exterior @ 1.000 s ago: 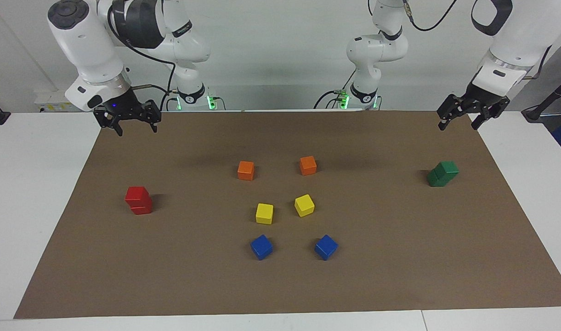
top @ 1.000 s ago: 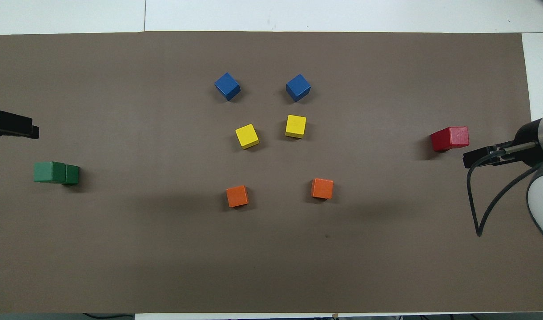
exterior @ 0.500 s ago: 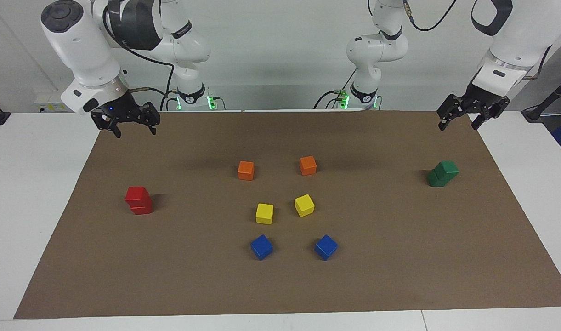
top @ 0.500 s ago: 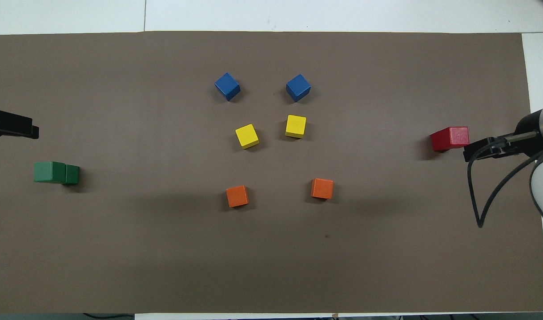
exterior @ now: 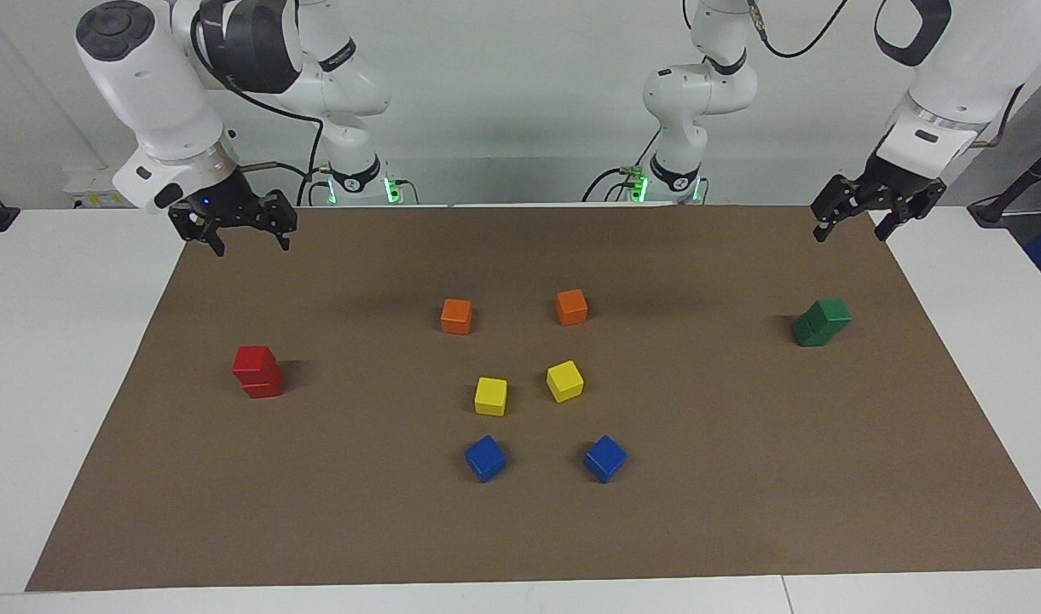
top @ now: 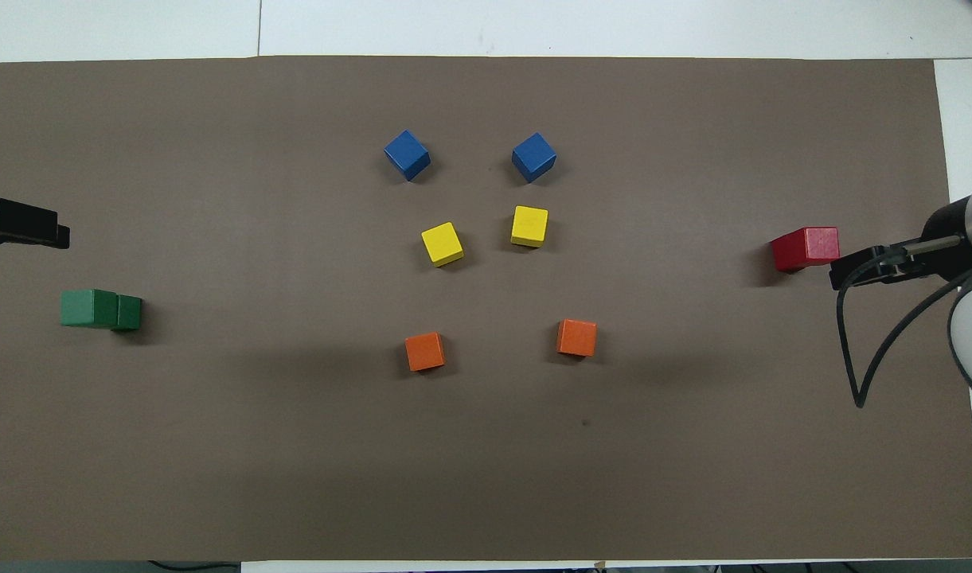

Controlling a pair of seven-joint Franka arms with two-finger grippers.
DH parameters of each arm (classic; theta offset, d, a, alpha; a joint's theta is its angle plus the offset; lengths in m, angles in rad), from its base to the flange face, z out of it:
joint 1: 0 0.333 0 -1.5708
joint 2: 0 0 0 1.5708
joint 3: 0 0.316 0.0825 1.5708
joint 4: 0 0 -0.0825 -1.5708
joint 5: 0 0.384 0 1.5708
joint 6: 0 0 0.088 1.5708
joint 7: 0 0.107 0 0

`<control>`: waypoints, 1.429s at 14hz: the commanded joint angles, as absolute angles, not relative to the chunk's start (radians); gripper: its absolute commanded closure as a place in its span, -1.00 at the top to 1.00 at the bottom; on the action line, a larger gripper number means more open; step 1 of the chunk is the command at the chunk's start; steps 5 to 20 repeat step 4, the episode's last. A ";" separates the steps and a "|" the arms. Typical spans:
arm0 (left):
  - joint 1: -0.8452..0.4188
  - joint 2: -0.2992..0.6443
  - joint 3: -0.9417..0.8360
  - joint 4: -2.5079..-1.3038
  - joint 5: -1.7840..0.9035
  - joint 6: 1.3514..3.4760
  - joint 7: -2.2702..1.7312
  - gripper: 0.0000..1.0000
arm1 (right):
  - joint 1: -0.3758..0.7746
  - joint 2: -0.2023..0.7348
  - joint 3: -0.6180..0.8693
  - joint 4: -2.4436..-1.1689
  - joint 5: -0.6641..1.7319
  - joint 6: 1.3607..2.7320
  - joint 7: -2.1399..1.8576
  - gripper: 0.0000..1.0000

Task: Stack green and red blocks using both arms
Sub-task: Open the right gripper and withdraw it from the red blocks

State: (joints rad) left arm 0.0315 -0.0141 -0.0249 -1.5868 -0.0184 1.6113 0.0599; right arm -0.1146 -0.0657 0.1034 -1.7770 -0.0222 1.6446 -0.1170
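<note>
Blocks in two-high stacks: red stack toward the right arm's end of the table, green stack toward the left arm's. Small, rigid, glossy cubes, probably light and slippery; grip flat opposite faces. Left gripper and right gripper hang empty, jaws open.
</note>
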 commanded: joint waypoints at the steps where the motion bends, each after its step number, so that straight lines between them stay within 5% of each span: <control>1: 0.026 -0.006 -0.020 -1.572 -0.005 1.609 0.052 1.00 | -0.123 -0.055 0.115 -1.758 -0.011 1.621 -0.094 0.97; 20: 0.026 -0.006 -0.020 -1.572 -0.005 1.609 0.052 1.00 | -0.123 -0.058 0.115 -1.761 -0.009 1.620 -0.094 0.97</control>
